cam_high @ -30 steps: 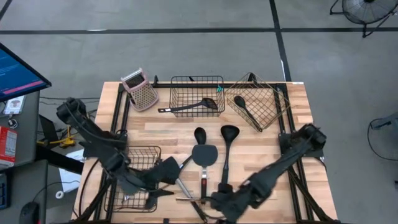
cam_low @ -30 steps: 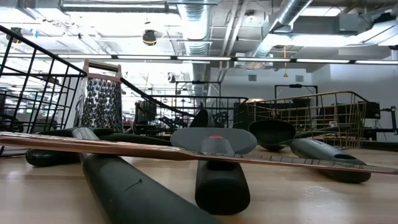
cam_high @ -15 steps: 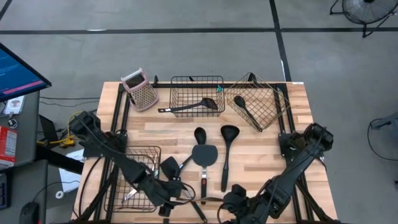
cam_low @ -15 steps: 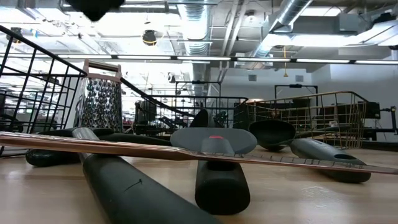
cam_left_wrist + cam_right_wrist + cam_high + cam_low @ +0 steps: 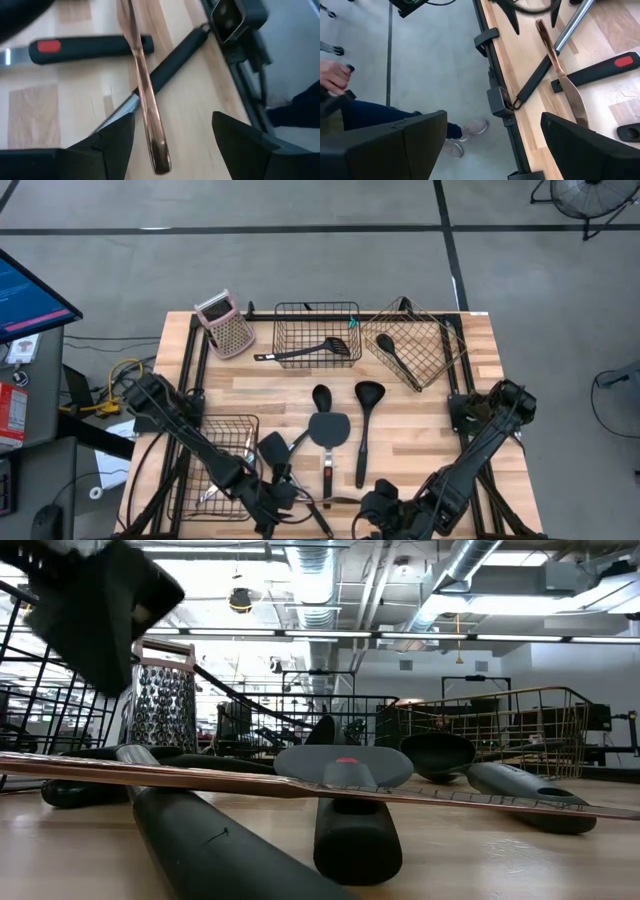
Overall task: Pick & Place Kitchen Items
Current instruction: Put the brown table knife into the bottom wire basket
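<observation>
**Both grippers at the near edge of the worktop, above the loose utensils**

The left gripper hovers with its dark fingers spread wide and empty, straddling the rounded end of a slim, polished copper-coloured utensil. This tool lies across a black round-barrelled handle with a steel shaft and beside a matte black handle bearing a red oval inset. The right gripper is also wide open and empty, out past the edge of the pale butcher-block wooden worktop. At the worktop's centre lie a black ladle, a black flat spatula and a black spoon. The black wire mesh basket at the far side holds a black slotted turner; the tilted gold wire basket holds a black spoon-shaped utensil. A pink-topped perforated metal grater stands at the far left.
</observation>
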Action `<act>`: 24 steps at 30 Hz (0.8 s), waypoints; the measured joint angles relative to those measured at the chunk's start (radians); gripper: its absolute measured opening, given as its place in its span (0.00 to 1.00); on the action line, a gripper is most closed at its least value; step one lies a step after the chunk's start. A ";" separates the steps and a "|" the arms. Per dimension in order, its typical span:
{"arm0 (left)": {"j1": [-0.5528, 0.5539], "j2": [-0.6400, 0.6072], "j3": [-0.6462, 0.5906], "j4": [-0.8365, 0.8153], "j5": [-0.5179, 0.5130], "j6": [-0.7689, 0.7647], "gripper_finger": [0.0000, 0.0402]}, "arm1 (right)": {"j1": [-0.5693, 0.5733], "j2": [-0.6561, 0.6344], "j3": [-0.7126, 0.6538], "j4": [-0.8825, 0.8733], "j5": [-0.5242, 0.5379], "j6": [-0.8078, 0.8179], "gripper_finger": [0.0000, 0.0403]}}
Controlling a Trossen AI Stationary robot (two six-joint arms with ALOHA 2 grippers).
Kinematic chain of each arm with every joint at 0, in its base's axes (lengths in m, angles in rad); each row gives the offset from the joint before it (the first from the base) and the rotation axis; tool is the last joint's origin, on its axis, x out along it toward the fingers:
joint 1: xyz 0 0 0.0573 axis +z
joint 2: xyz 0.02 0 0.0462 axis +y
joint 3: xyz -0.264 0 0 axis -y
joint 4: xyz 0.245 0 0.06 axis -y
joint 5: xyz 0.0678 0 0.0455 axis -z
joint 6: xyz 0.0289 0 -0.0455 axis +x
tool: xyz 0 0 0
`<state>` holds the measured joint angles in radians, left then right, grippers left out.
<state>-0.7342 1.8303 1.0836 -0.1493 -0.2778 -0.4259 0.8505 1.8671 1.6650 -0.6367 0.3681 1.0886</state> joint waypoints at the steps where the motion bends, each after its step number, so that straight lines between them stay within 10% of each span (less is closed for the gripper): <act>1: 0.000 0.009 0.000 0.000 0.001 -0.001 0.62 | 0.000 0.000 0.000 0.001 0.000 0.002 0.79; 24: 0.042 0.057 0.000 -0.060 0.120 -0.053 0.50 | 0.000 0.000 0.000 0.000 0.001 0.005 0.79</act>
<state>-0.6922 1.8877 1.0836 -0.2096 -0.1577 -0.4786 0.8505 1.8671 1.6650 -0.6365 0.3687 1.0931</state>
